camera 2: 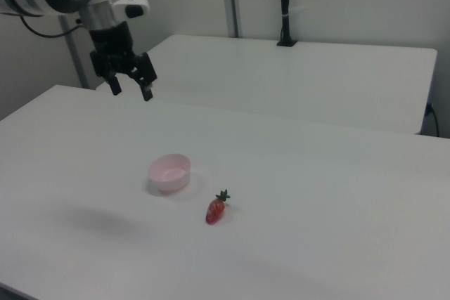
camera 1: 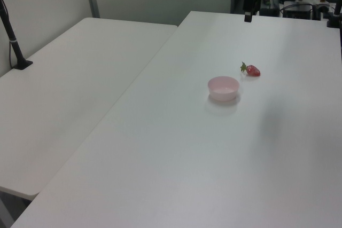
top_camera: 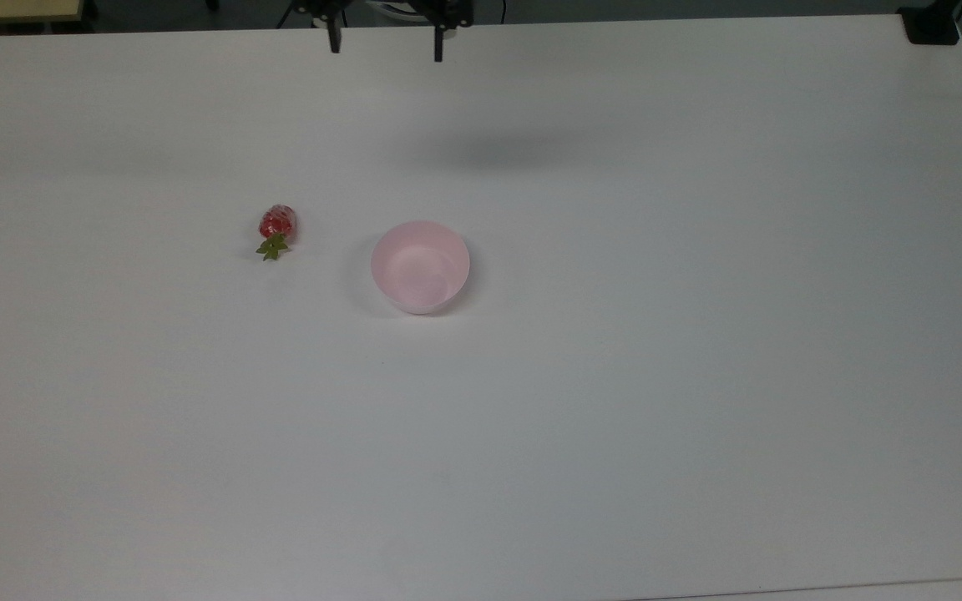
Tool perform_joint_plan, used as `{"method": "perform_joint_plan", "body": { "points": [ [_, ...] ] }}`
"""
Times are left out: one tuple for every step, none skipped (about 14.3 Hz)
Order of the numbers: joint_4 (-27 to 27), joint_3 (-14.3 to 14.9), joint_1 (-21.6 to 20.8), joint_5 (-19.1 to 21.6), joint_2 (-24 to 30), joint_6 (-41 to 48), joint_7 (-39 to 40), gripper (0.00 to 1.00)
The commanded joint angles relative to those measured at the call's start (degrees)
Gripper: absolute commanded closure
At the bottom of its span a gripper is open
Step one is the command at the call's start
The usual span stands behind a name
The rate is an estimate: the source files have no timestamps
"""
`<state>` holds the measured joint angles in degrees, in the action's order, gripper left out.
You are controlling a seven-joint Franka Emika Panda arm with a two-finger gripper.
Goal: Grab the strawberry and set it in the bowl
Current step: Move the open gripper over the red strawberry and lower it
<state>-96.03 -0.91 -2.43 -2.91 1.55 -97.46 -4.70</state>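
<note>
A small glossy strawberry (top_camera: 277, 224) lies on its side on the white table (top_camera: 698, 334), just to the top view's left of the pale pink bowl (top_camera: 420, 267). The gripper (camera 2: 130, 89) hangs high and far off, jaws spread and empty. Likely light and slippery, it is best pinched across its plump red middle.

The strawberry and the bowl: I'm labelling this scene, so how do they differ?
The strawberry is glossy red with a green cap; the bowl is plain pale pink. The strawberry is much smaller than the bowl. The strawberry lies on its side; the bowl stands upright, open and empty. Both rest apart on the white table.
</note>
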Motion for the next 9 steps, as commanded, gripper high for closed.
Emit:
{"method": "perform_joint_plan", "body": {
  "points": [
    [-3.36, 0.73, 3.56, -1.57, 0.65, 0.70, 15.65, 0.00],
    [-4.94, 0.73, 4.53, -4.71, 0.22, 0.35, 15.60, 0.00],
    [-6.34, 0.73, 5.41, -6.57, -0.57, 0.00, 14.90, 0.00],
    [-7.84, 0.73, 7.85, -6.93, -1.36, -2.53, 13.33, 0.00],
    [-9.85, 0.73, 9.53, -6.94, -1.89, -6.21, 12.01, 0.00],
    [-12.75, 0.73, 10.16, -6.94, -2.16, -10.16, 10.26, 0.00],
    [-15.39, 0.73, 10.34, -7.02, -3.21, -14.81, 8.50, 0.00],
    [-16.89, 0.73, 11.04, -7.11, -4.78, -18.69, 6.39, 0.00],
    [-17.51, 0.73, 11.48, -7.29, -7.76, -22.03, 3.41, 0.00]
  ]
}}
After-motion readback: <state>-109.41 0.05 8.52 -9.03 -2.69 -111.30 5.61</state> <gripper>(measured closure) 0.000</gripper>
